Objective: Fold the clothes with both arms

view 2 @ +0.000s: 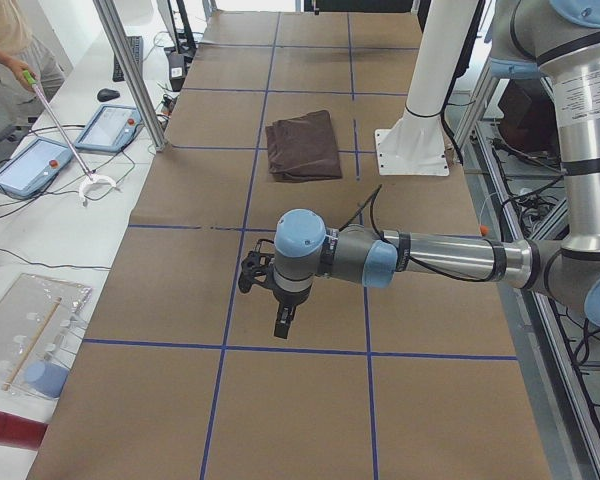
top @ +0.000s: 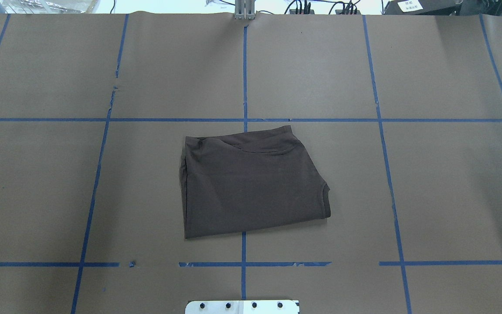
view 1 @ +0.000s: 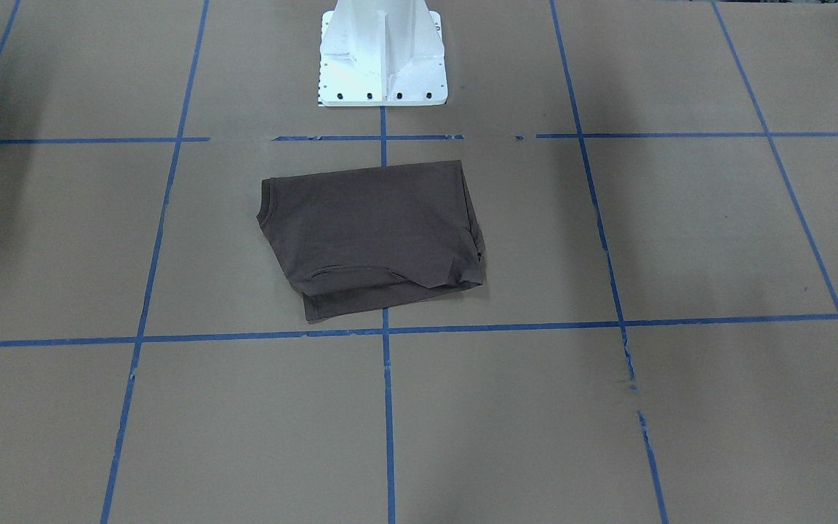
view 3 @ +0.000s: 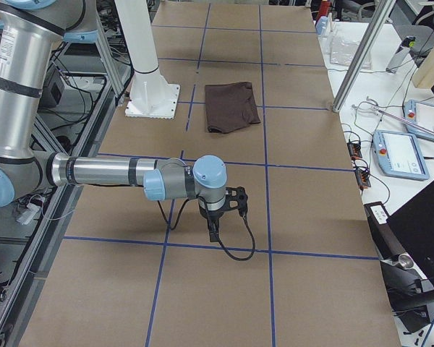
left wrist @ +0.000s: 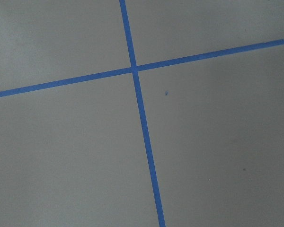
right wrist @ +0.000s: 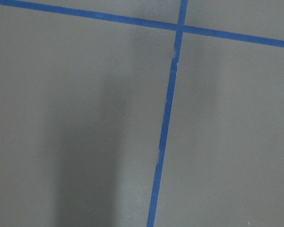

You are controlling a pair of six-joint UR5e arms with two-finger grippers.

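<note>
Papered table and side bench
Brown paper [top: 451, 192] is divided into squares by blue tape [top: 244, 69]. Two tablets [view 2: 108, 128] are laid on a white bench [view 2: 40, 230], where a stick [view 2: 60, 130] is held by a person [view 2: 5, 30].

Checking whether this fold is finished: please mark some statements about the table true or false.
1. The shirt lies folded on the table. True.
2. Jaws grip the shirt. False: the left arm and right arm hang over bare table, away from it.
3. A tape line runs under the shirt. True.
4. The shirt touches the base. False: bare table shows between them.
5. The left wrist view shows the shirt. False: only table and crossing tape lines.
</note>
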